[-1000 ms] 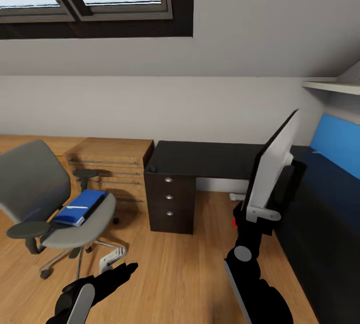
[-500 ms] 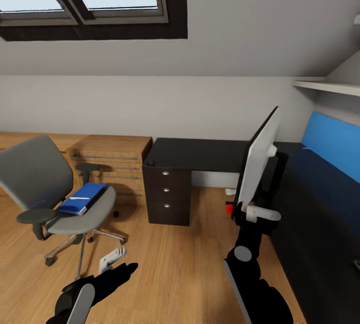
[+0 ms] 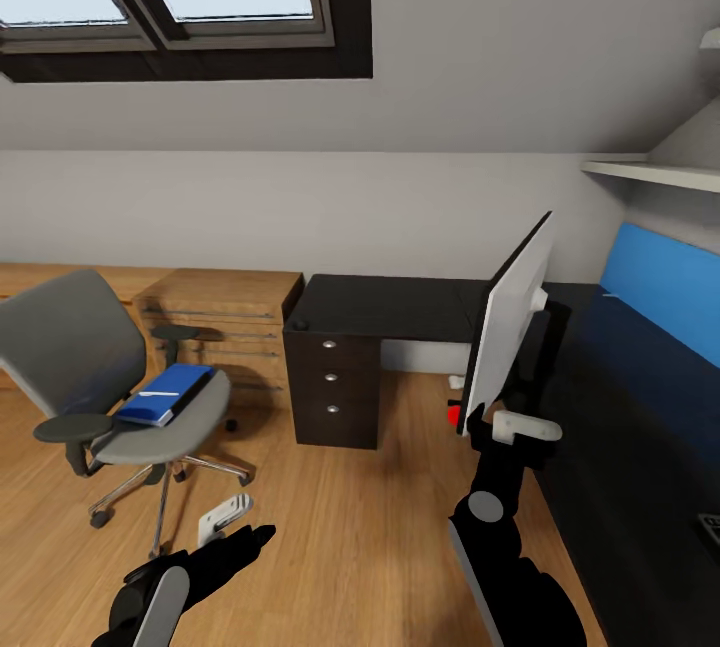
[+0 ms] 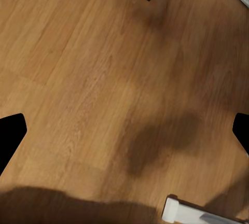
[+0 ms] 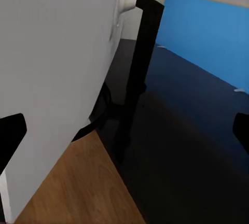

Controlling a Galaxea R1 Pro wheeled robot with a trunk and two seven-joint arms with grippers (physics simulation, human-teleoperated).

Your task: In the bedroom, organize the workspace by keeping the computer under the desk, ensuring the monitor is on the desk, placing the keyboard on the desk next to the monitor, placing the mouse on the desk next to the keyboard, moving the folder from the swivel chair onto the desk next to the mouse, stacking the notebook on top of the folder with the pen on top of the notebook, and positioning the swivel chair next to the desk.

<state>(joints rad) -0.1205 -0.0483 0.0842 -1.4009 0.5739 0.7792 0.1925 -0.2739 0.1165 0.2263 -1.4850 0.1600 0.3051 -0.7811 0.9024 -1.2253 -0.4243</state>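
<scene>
The monitor (image 3: 508, 322) stands edge-on at the desk's (image 3: 400, 309) near corner, its grey-white back (image 5: 57, 79) and black stand (image 5: 136, 73) close in front of my right gripper (image 5: 124, 130). That gripper is open, with its fingers wide apart and touching nothing. My right arm (image 3: 500, 517) rises just below the screen. The blue folder (image 3: 165, 395) lies on the swivel chair's (image 3: 70, 357) seat at the left. My left gripper (image 3: 238, 542) hangs open over bare floor (image 4: 104, 79). A keyed corner, apparently the keyboard (image 3: 711, 527), peeks in at the desk's right edge. The computer, mouse, notebook and pen are out of view.
A black drawer block (image 3: 335, 387) carries the desk's left end, beside an oak shelving unit (image 3: 225, 312). The blue back panel (image 3: 665, 292) lines the right wall under a white shelf (image 3: 650, 172). A white part (image 3: 225, 515) of my left gripper shows by the chair's base.
The whole picture has slid left a little, so the camera moved. The monitor now shows further left of my right wrist. Both arms look unchanged.
</scene>
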